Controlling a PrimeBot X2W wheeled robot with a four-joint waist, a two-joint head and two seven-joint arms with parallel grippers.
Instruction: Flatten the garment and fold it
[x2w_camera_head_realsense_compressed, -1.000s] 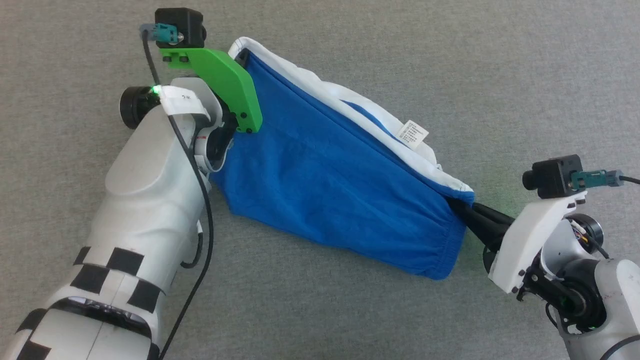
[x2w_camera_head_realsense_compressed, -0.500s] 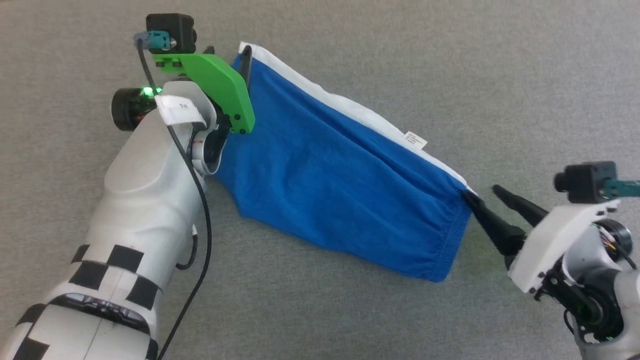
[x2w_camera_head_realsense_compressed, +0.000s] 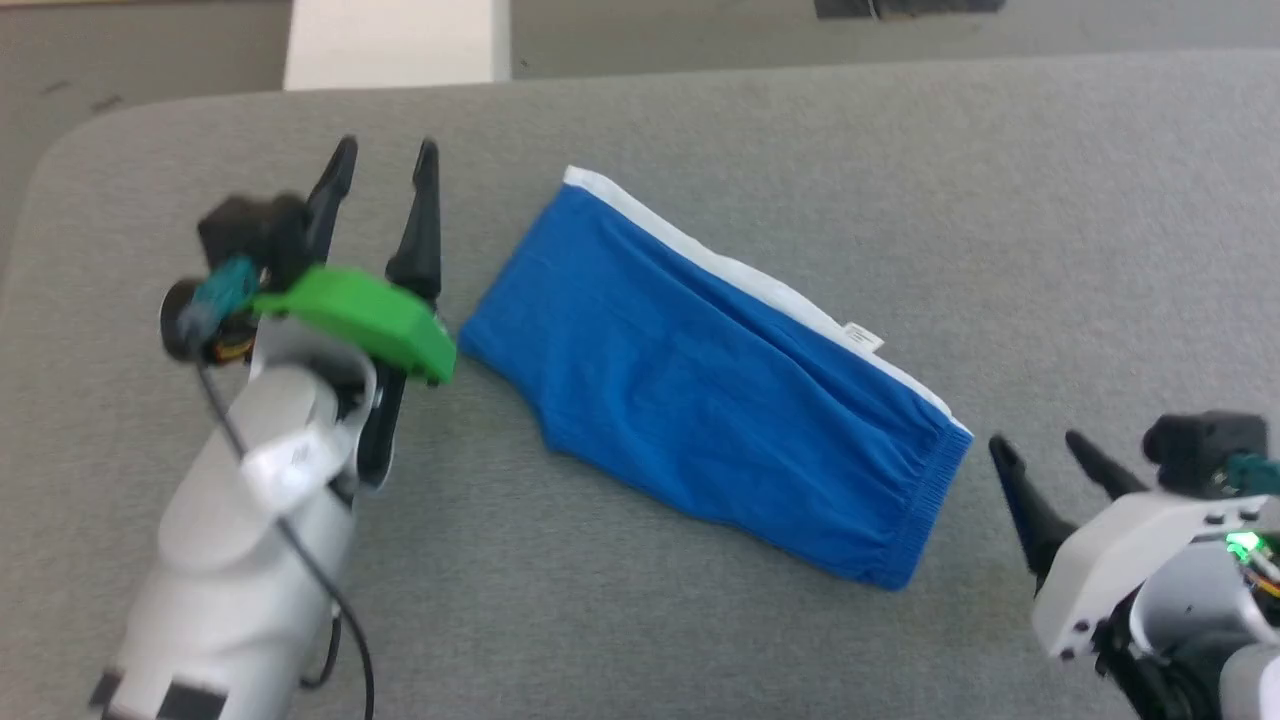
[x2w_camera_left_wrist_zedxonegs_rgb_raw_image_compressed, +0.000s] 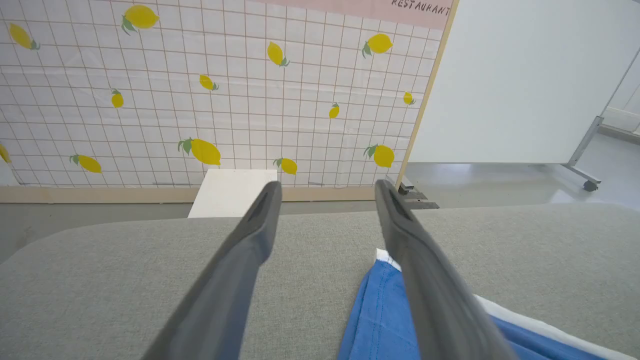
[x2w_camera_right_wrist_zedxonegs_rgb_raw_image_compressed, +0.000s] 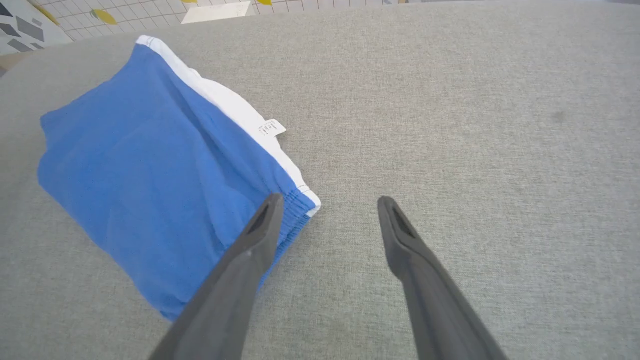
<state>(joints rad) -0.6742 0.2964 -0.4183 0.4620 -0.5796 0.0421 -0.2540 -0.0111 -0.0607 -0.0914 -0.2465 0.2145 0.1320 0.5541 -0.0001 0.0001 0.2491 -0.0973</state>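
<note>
The shorts (x2w_camera_head_realsense_compressed: 720, 400) lie flat on the counter (x2w_camera_head_realsense_compressed: 900, 180), seemingly folded once lengthwise; left fingers (x2w_camera_head_realsense_compressed: 424, 215) and right fingers (x2w_camera_head_realsense_compressed: 1022, 500) spread, empty, beside them; a crosswise fold likely remains.

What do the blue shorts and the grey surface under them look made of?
Bright blue shorts: soft knit cloth, likely cotton jersey, matte. They lie limp with shallow creases and a gathered elastic waistband. Grey table covering: woven, upholstery-like fabric, matte, with a fine speckled weave.
</note>
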